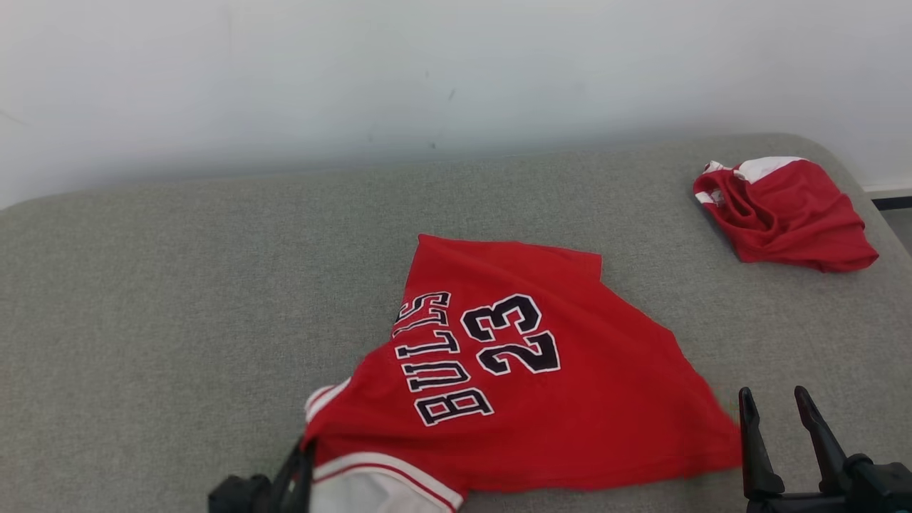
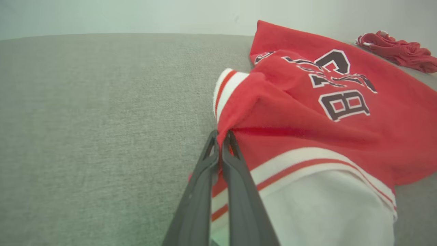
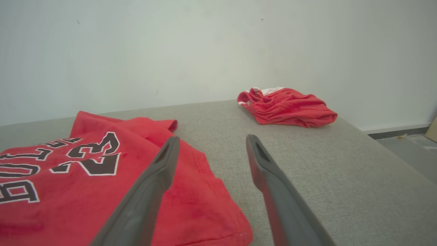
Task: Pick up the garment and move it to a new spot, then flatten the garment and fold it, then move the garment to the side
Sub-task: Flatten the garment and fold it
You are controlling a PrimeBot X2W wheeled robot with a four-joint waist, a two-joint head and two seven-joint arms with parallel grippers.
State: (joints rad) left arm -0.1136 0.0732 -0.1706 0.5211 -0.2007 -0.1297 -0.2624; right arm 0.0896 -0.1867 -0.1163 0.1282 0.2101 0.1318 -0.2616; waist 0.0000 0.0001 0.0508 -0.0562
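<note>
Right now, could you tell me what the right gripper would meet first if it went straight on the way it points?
Probably the white wall: the open right gripper aims between the jersey and the crumpled red garment.

The grey fabric-covered worktop (image 1: pixel 142 299) lies bare across its left half and along the far strip below the white wall (image 1: pixel 356 71). A red jersey with black lettering (image 1: pixel 584 413) spreads over the near middle. A crumpled red-and-white garment (image 1: pixel 784 221) sits at the far right corner, well apart from it, bare cloth between. The right tool (image 1: pixel 772 390), jaws spread, stands just beside the jersey's right edge.
</note>
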